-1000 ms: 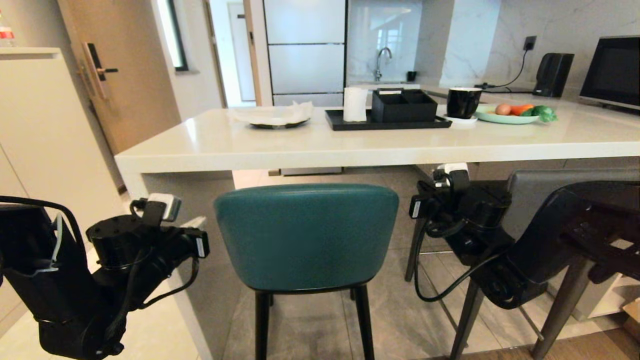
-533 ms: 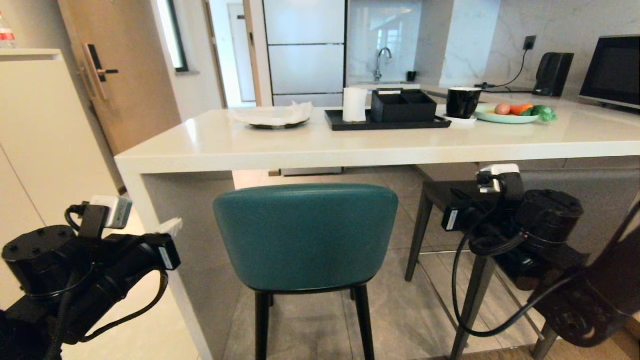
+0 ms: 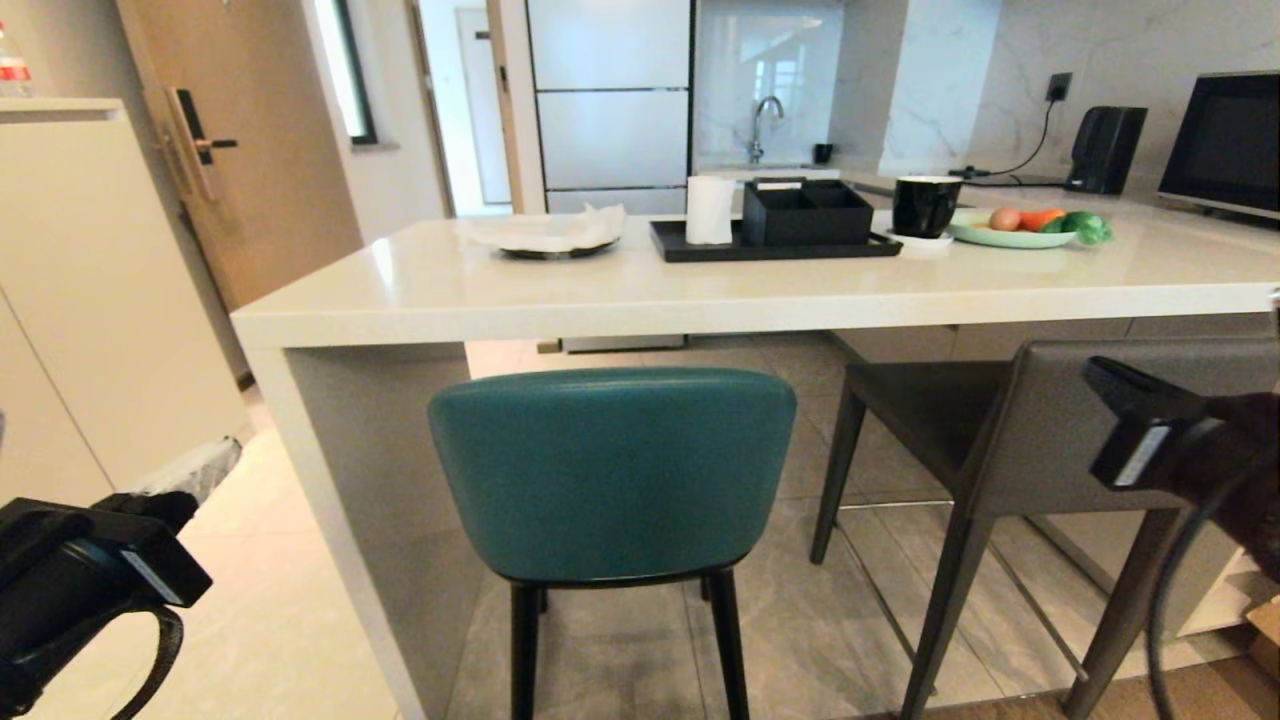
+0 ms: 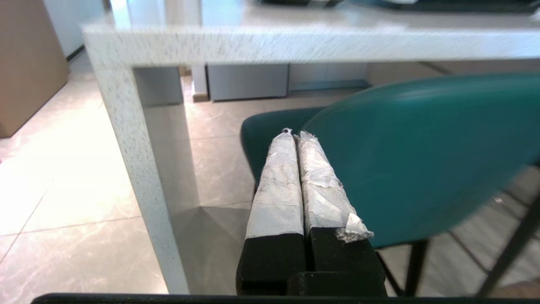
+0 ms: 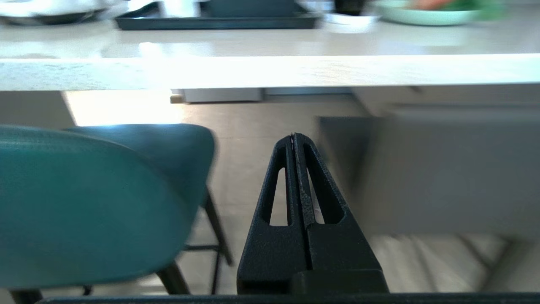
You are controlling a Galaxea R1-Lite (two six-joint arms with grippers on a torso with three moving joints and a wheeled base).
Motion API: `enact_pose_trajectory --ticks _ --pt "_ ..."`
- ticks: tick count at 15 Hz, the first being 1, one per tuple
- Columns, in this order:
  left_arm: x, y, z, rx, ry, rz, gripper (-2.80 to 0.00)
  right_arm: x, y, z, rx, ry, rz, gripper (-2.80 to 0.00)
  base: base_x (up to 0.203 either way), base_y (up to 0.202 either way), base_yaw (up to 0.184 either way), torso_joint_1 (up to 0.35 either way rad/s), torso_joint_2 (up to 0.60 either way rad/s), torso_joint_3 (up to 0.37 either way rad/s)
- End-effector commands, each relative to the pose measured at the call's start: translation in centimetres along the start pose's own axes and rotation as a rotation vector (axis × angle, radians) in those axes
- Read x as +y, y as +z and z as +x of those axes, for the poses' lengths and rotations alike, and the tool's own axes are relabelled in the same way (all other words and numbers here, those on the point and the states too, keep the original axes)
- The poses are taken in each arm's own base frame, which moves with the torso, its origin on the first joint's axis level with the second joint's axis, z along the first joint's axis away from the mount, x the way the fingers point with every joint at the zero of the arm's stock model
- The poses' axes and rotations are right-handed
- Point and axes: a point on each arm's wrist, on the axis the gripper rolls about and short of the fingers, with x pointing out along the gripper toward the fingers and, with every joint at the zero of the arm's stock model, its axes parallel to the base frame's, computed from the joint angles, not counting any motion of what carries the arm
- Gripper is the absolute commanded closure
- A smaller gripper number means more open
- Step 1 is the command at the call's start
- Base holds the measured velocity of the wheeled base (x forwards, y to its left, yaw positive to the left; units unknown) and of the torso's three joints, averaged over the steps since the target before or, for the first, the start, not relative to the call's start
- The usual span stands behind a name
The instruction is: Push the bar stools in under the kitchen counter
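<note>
Both claws pinched shut, holding nothing: left gripper (image 4: 295,135), right gripper (image 5: 294,137). Teal stool (image 3: 612,470), grey stool (image 3: 1060,425) pushed under counter (image 3: 700,290). High shove could tip stool.

At your twelve o'clock the teal stool (image 3: 612,475) blocked the way in, its back just below the kitchen counter (image 3: 700,300) edge — only a thin gap there. At two o'clock the grey stool (image 3: 1050,430) filled the space under the slab. Between the two stools ran an open lane of floor. At ten o'clock the counter's side panel (image 3: 370,480) stood as a wall, with free floor beyond it — toward nine.
</note>
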Motion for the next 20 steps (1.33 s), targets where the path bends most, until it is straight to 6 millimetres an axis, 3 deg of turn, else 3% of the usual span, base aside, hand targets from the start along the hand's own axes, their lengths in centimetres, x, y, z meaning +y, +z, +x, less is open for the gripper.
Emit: enact_pose_trajectory --ticks 1,4,7,12,13,15,17,20 --pt "-0.6 1.7 -4.7 0.042 -0.012 -0.007 0.0 -2.2 2.0 -5.6 -0.024 -0.044 0.005 0.0 0.0 0.0 0.0 0.0 0.0 0.0" --pt "-1.1 1.9 -9.8 0.074 -0.069 -0.015 0.0 -4.4 1.9 -10.7 0.006 -0.177 -0.019 0.0 0.0 0.0 0.0 0.0 0.0 0.0" --pt "-1.5 1.4 -13.6 -0.011 -0.055 0.013 0.0 -5.3 1.3 -16.0 -0.012 -0.28 -0.064 0.0 0.0 0.0 0.0 0.0 0.0 0.0" --pt "-1.9 -3.2 -17.3 -0.042 -0.009 0.133 0.0 -4.8 -2.4 -22.1 -0.096 -0.215 -0.114 0.0 0.0 0.0 0.0 0.0 0.0 0.0" --pt "-1.9 -4.5 -17.6 -0.028 -0.003 0.15 0.0 -4.6 -3.8 -22.8 -0.111 -0.179 -0.13 0.0 0.0 0.0 0.0 0.0 0.0 0.0" --pt "-1.6 -7.1 -17.0 0.065 0.003 0.156 0.0 -4.4 -7.7 -21.9 -0.023 -0.124 -0.141 0.0 0.0 0.0 0.0 0.0 0.0 0.0" --pt "-1.6 -7.7 -16.9 0.091 -0.001 0.157 0.0 -4.2 -11.5 -20.3 0.046 -0.083 -0.136 0.0 0.0 0.0 0.0 0.0 0.0 0.0" --pt "-1.3 -8.2 -16.8 0.109 0.068 0.162 0.0 -3.9 -13.0 -19.8 0.075 0.019 -0.122 0.0 0.0 0.0 0.0 0.0 0.0 0.0"
